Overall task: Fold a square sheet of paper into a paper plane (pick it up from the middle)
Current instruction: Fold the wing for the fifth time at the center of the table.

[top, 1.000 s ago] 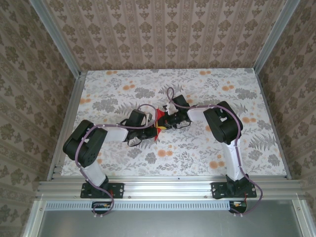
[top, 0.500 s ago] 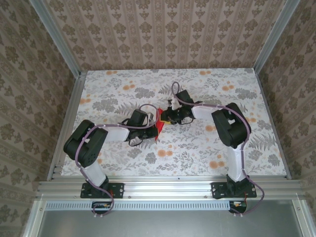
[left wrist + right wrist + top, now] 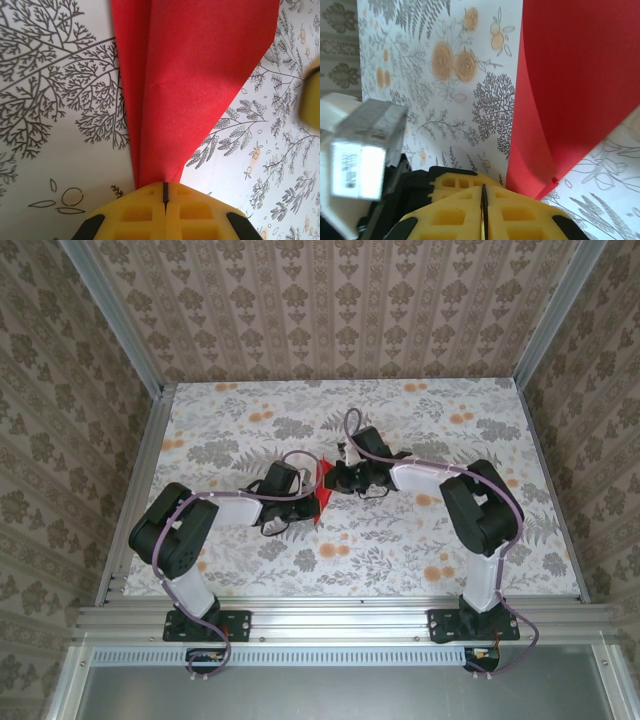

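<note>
the red paper (image 3: 322, 491) sits about the middle of the desk (image 3: 420, 540), between the two wrists, already folded into a narrowing shape with a crease running down its length. in the left wrist view the left fingers (image 3: 172, 200) are pressed together on the pointed end of the paper, which tapers straight into the seam between them, so i count that as a firm pinch. in the right wrist view the right fingers (image 3: 492, 202) are closed to a thin line. the paper lies just beside them, one corner touching or nearly touching the pad. i see no red in the seam, so i cannot tell if anything is caught there.

i judge the step in hand to be flattening a flap: on the right side the paper curves up off the desk instead of lying flat. to do this well, i want the left pinch to act as the anchor at the tip. i would bring the closed right fingers down onto the raised flap and slide them along the crease away from the tip, slowly. the edge should line up with the centre line before i press hard. thin paper will buckle or tear if i drag it sideways.

a pale box (image 3: 360, 150) on the left arm carries a grey sticker, too blurred to read. i see no other writing.
</note>
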Motion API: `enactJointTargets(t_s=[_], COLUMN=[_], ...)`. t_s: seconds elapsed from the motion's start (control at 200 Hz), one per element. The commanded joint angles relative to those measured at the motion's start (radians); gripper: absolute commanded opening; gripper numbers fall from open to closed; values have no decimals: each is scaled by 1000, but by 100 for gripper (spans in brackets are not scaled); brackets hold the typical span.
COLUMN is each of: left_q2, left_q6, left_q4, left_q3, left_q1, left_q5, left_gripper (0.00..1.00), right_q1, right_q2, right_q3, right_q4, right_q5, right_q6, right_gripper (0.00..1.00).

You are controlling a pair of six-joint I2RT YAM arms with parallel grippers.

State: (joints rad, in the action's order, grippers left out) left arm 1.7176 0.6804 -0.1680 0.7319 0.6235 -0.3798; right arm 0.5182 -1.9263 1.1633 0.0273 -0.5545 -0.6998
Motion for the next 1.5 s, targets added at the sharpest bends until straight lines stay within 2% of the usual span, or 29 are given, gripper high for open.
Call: enactJointTargets(t_s=[0.0,0.45,0.67,0.885,1.02,1.27,1.495], left_q2=[47,25,-22,-54,-62,-39,-58], left_q6=[-23,-18,-10,19,24,28,-9], left_q4=[129,128,128,24,-1,-3,84], left_q3=[-14,-17,0,-36,-63,-97,-119], left_q1=[13,14,13,7,-2,-5,11], left_q5=[44,36,1,-113,-136,-147,-117], left_gripper=[0,0,0,10,12,11,11], right_q1=[-1,-9,-8,-1,0,0,0], right_q2=[-67,-169,-192,-221,-233,-241,-250], right_q3=[18,58,77,91,94,103,113], right_q4=[-25,-12,103,181,187,215,229], right_q5=[-24,-44,11,56,61,77,83], right_q6=[-29,-17,23,47,40,39,33], right_gripper=[10,10,10,10,10,10,10])
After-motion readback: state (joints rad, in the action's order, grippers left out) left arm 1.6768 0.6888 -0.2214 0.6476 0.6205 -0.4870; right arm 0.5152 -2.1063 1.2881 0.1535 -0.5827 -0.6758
